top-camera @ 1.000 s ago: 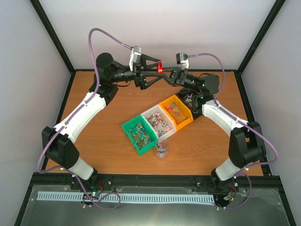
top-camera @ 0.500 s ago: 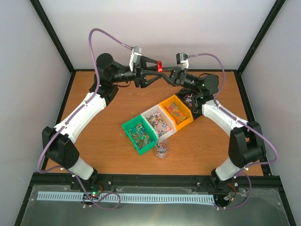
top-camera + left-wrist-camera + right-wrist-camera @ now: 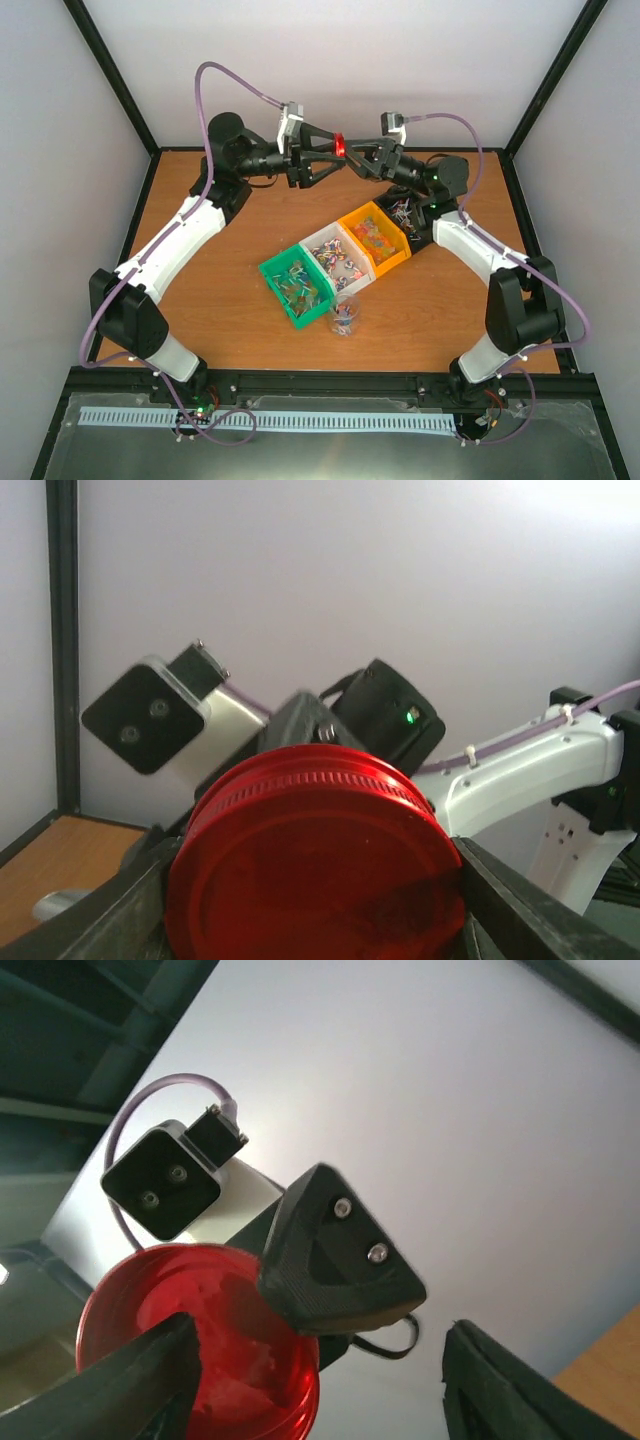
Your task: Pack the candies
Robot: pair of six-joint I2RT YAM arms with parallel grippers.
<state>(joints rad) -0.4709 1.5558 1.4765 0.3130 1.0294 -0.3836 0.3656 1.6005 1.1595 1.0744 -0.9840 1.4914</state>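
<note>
Overhead, we are seeing both arms raised at back of table (image 3: 220, 300), grippers meeting tip to tip. Left gripper (image 3: 336, 152) is clamping red lid (image 3: 315, 865) by its rim, lid filling span between fingers. Right gripper (image 3: 320, 1360) is standing with jaws wide, gripping nothing; lid is sitting just beside one of its fingers. Candies (image 3: 335, 255) are lying down on table in green bin (image 3: 275, 275), white bin (image 3: 318, 238) and orange bin (image 3: 393, 262), set side by side in diagonal row; few more are sitting in clear jar (image 3: 343, 318) just in front of row

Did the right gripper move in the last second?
Yes: the right gripper opened and backed slightly right, off the red lid, toward the right rear post.
</note>
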